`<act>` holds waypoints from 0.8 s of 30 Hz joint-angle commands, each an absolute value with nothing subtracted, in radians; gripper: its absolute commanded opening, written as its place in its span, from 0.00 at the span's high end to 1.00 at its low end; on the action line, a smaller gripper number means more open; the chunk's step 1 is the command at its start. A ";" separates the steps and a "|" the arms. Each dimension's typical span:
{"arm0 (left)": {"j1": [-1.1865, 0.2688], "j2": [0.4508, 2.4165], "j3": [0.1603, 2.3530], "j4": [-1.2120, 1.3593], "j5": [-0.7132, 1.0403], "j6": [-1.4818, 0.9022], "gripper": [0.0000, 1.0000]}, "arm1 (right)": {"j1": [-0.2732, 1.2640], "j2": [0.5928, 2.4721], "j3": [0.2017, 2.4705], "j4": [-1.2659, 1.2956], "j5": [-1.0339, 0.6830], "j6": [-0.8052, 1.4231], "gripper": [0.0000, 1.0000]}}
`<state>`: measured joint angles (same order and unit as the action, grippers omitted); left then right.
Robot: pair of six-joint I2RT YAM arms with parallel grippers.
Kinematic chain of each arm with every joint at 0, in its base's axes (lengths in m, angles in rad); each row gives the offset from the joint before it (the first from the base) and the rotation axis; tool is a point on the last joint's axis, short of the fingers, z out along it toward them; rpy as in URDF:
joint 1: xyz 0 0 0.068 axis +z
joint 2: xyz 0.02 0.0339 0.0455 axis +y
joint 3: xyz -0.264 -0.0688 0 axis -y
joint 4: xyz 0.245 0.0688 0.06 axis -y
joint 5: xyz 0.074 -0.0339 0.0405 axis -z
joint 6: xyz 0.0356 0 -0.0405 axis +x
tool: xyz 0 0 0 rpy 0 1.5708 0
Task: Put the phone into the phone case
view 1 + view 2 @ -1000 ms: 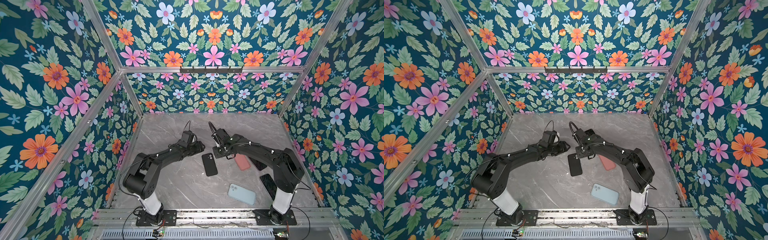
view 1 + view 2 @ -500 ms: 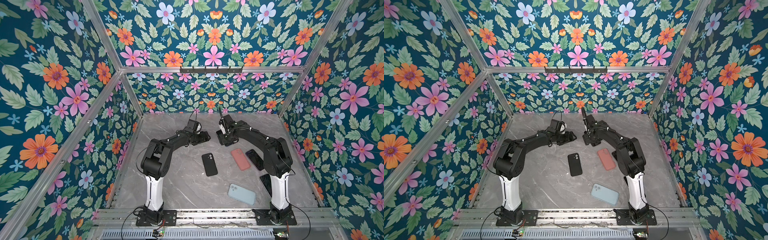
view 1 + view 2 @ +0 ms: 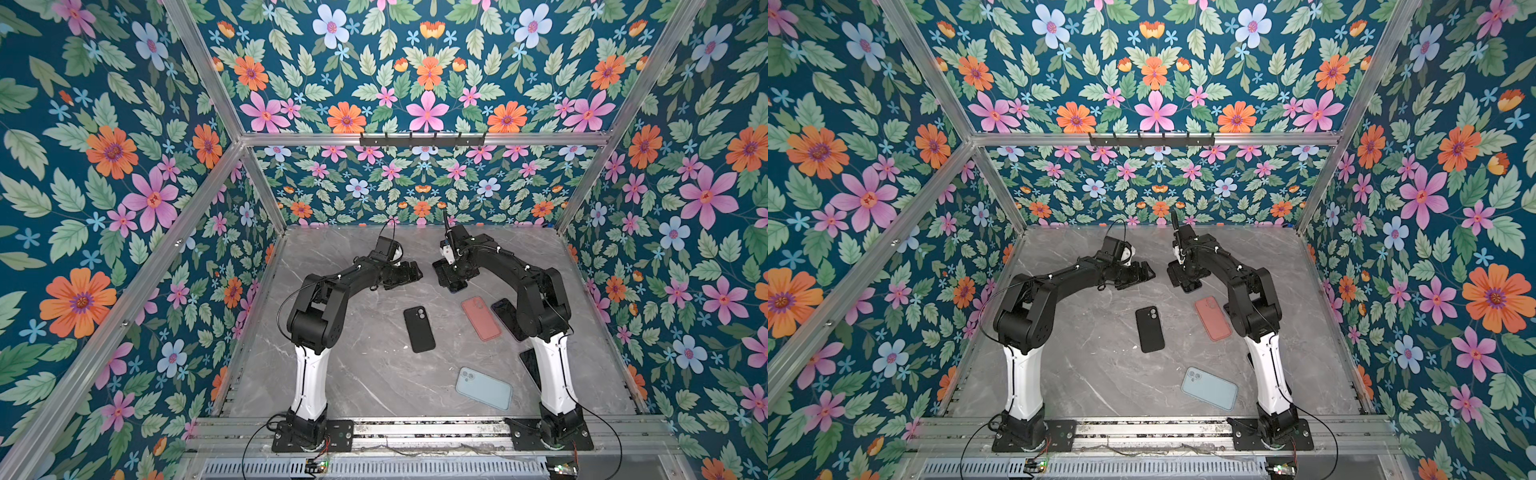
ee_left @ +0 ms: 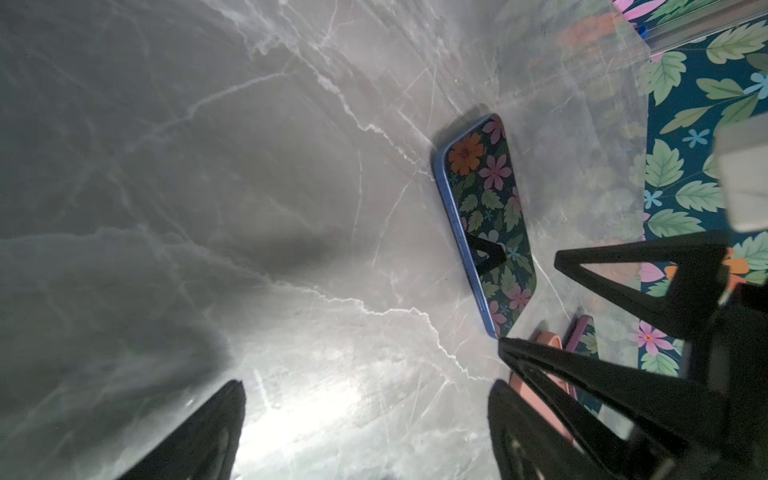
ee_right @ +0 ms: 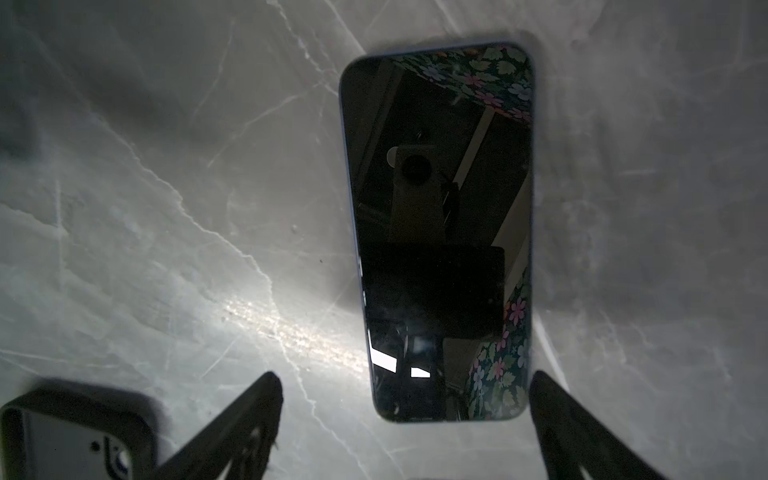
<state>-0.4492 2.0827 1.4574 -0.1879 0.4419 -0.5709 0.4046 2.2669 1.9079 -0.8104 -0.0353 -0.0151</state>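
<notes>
Phone (image 5: 436, 232) with the blue rim is lying flat, screen up, on the marble table (image 3: 374, 374) toward the back wall, right under the right gripper (image 5: 403, 374). That one's jaws are spread wide with nothing in them, a finger off each long side near one short end, so imo the step in hand is the pickup. The left gripper (image 4: 365, 386) hangs just beside it over bare marble, also wide open and empty. A thin slab flat on a slick hard top gives the fingers barely any edge to bite. I'd go straight down until the tips almost touch the marble, keep them square to the long edges, and shift toward the middle of the phone's length so it doesn't droop or twist on the lift. Close slow, because glass and metal slide. The left one could brace it if it skates. The pink case (image 3: 481, 318) is nearest; the black case (image 3: 419, 329) and light blue case (image 3: 484, 388) sit further front. I can't tell which one fits.
</notes>
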 commanded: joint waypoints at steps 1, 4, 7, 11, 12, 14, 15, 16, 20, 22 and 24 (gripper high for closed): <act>-0.444 2.082 1.456 -0.192 0.450 -0.560 0.05 | 0.394 2.299 1.945 -0.859 -0.052 -0.037 0.08; -0.442 2.079 1.450 -0.192 0.454 -0.564 0.04 | 0.390 2.326 1.974 -0.876 -0.035 -0.038 0.09; -0.443 2.079 1.446 -0.187 0.456 -0.568 0.01 | 0.387 2.343 1.983 -0.883 -0.018 -0.030 0.09; -0.442 2.079 1.439 -0.181 0.456 -0.574 0.01 | 0.383 2.359 1.982 -0.885 -0.008 -0.017 0.10; -0.442 2.079 1.439 -0.179 0.457 -0.575 0.01 | 0.383 2.364 1.982 -0.884 -0.008 -0.016 0.10; -0.442 2.081 1.439 -0.174 0.458 -0.581 0.01 | 0.383 2.381 1.992 -0.890 -0.011 -0.005 0.12; -0.442 2.083 1.438 -0.171 0.459 -0.582 0.01 | 0.383 2.387 1.997 -0.894 -0.011 0.000 0.12; -0.441 2.083 1.438 -0.168 0.462 -0.587 0.01 | 0.382 2.396 2.005 -0.901 -0.011 0.004 0.14; -0.434 2.092 1.442 -0.147 0.471 -0.604 0.01 | 0.383 2.417 2.035 -0.945 -0.049 0.012 0.22; -0.429 2.103 1.455 -0.140 0.482 -0.613 0.01 | 0.382 2.411 2.029 -0.945 -0.066 0.017 0.25; -0.426 2.115 1.472 -0.137 0.491 -0.619 0.01 | 0.383 2.406 2.025 -0.946 -0.081 0.023 0.27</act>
